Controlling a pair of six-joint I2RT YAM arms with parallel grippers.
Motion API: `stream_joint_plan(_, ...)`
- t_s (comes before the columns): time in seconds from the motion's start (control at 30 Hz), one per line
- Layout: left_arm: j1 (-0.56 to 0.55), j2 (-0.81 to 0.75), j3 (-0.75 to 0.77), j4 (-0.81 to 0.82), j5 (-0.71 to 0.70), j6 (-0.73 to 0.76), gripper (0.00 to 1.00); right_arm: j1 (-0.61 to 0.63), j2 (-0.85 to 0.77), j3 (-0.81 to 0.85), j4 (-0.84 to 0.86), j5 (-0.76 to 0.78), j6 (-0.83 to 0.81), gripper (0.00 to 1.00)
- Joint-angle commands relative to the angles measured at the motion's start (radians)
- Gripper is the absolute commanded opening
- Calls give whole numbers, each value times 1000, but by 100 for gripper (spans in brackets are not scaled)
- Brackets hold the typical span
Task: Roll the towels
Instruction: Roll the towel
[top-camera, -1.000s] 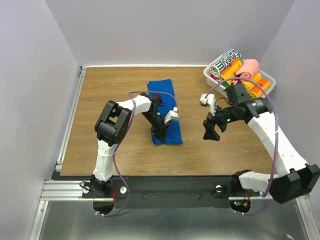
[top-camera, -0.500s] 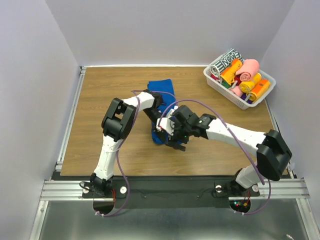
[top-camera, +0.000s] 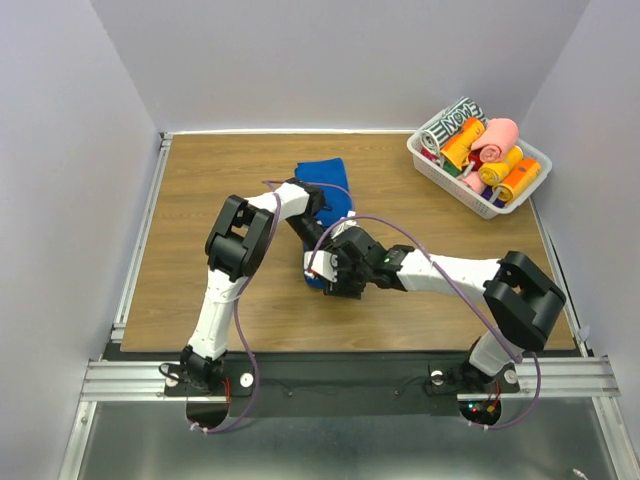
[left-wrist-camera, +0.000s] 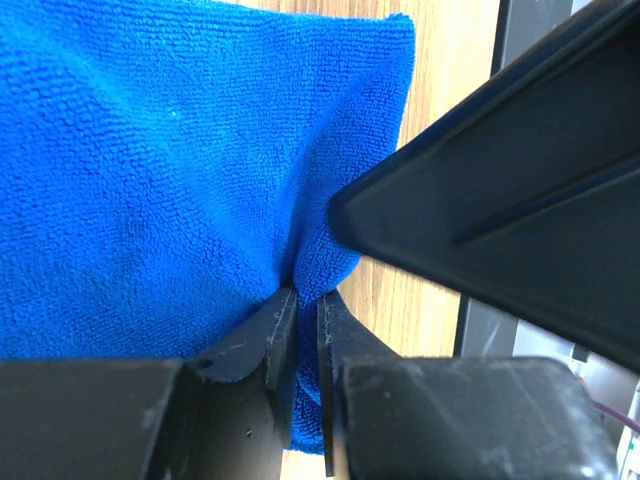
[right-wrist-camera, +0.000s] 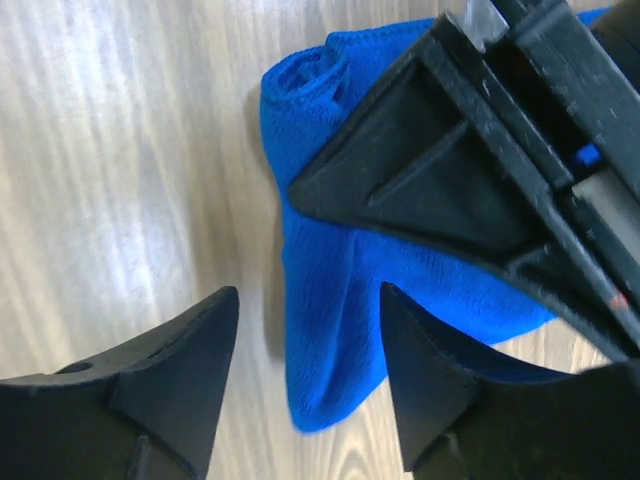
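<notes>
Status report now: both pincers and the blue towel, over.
Left pincer shut on blue towel. Right pincer open over its near end. Both crowded together.

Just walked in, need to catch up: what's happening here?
A blue towel lies on the table. The left gripper has its jaws shut on a fold at the towel's near end. The right gripper hovers over that end, jaws apart. Rolled towels sit in a basket, far right.
</notes>
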Motion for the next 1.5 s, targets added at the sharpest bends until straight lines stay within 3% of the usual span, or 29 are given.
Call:
stream_joint_plan(0.0, 4, 67, 17, 145, -154, 73, 21, 11, 38, -32, 115, 2, -52, 56)
stream_joint_plan(0.07, 4, 64, 16, 148, -154, 71, 21, 9, 49, -37, 125, -16, -45, 49)
stream_joint_plan(0.1, 4, 62, 11, 155, -154, 68, 21, 9, 52, -41, 131, -30, -34, 39)
stream_joint_plan(0.27, 6, 10, -26, 194, -152, 53, 27, 9, 83, -43, 131, -42, 0, 28)
stream_joint_plan(0.37, 10, -34, -36, 196, -157, 45, 32, 8, 80, -37, 128, -65, 32, 6)
stream_joint_plan(0.43, 16, -88, -46, 199, -154, 36, 36, 8, 72, -24, 121, -96, 50, 1)
stream_joint_plan(0.67, 88, -284, -29, 152, -148, 16, 48, -18, 58, 54, -2, -200, 145, 1)
stream_joint_plan(0.83, 177, -382, -35, 95, -162, 53, 49, -72, 81, 127, -77, -336, 221, 1)
stream_joint_plan(1.13, 378, -700, -363, 317, -122, -2, 50, -181, 227, 311, -200, -530, 274, 1)
stream_joint_plan(1.33, 386, -1007, -587, 532, -191, -38, 51, -241, 353, 396, -252, -636, 267, 1)
stream_joint_plan(1.47, 340, -1192, -739, 593, -250, 45, 55, -262, 405, 445, -280, -651, 259, 1)
